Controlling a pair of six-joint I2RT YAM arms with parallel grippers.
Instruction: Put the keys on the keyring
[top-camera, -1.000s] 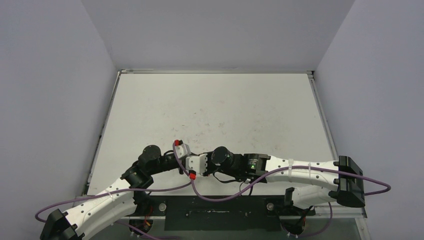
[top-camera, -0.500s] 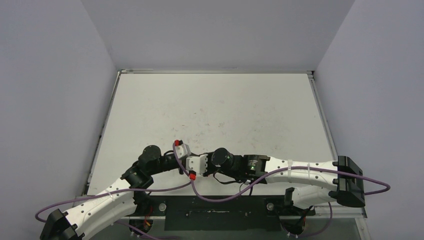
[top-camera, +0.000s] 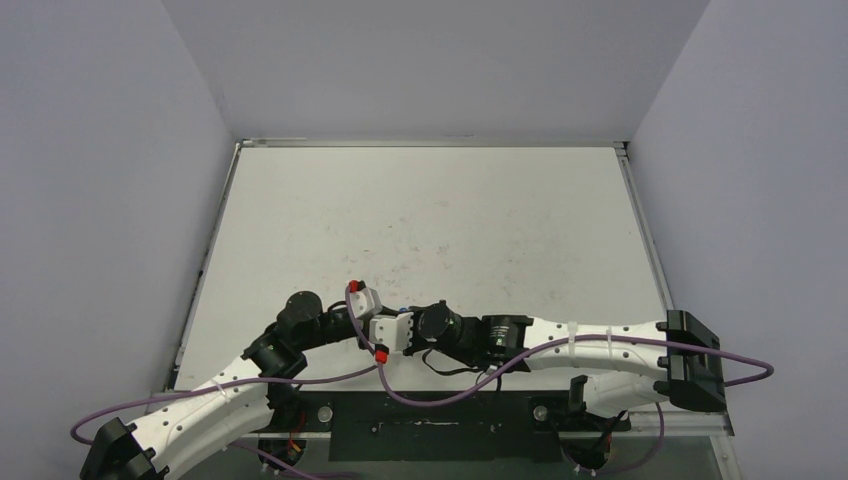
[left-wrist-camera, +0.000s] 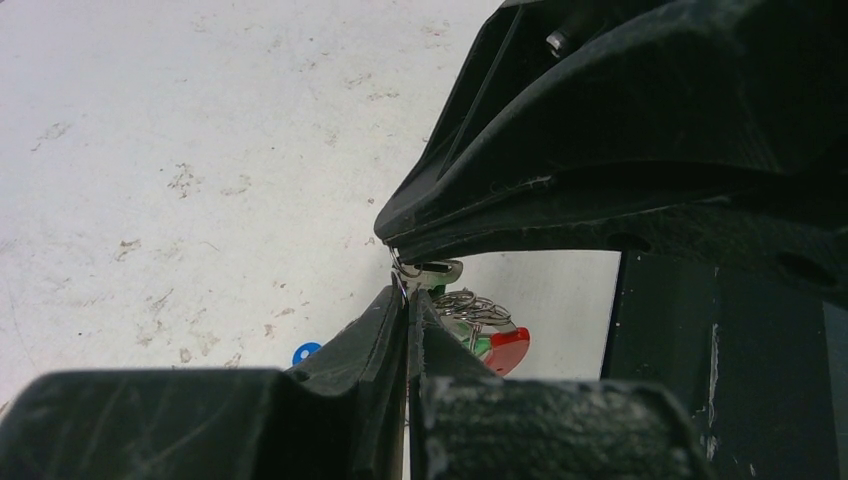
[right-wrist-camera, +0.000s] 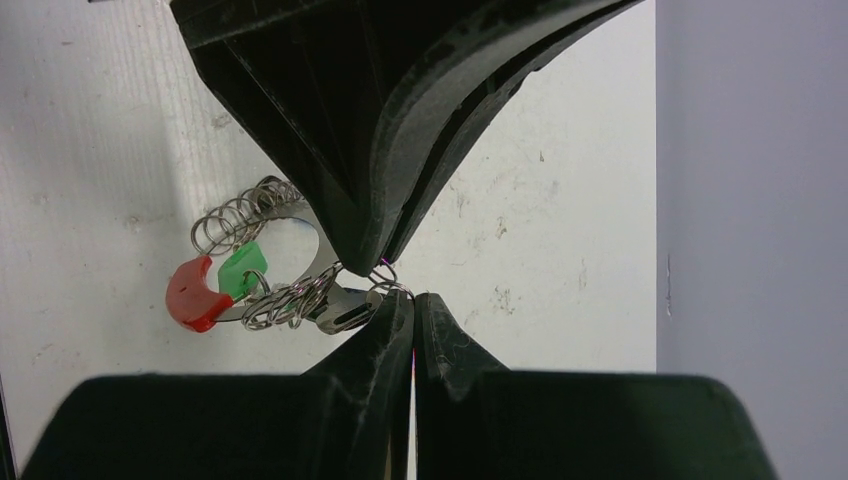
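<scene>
Near the table (top-camera: 430, 200)'s front edge, about 7 o'clock from its middle: left gripper (left-wrist-camera: 408, 305) and right gripper (right-wrist-camera: 412, 305) tip to tip. Both pinched fully shut on thin end wire of the keyring (right-wrist-camera: 262, 262), as far as can be told.

Trailing toward 9 o'clock in the right wrist view: silvery coil, 1 red section (right-wrist-camera: 190, 295), and 1 green key (right-wrist-camera: 243, 268), seemingly on the loop. Hanging in the air at 8 o'clock of the left gripper's tip, with the ring: 1 blue key (left-wrist-camera: 305, 352).

Probably light, springy and slippery, and likely to twist or spring back if loosened. Best held at the stiffer wire end beside the flat silver piece (right-wrist-camera: 340, 312), not on the soft coil. No container in sight.
</scene>
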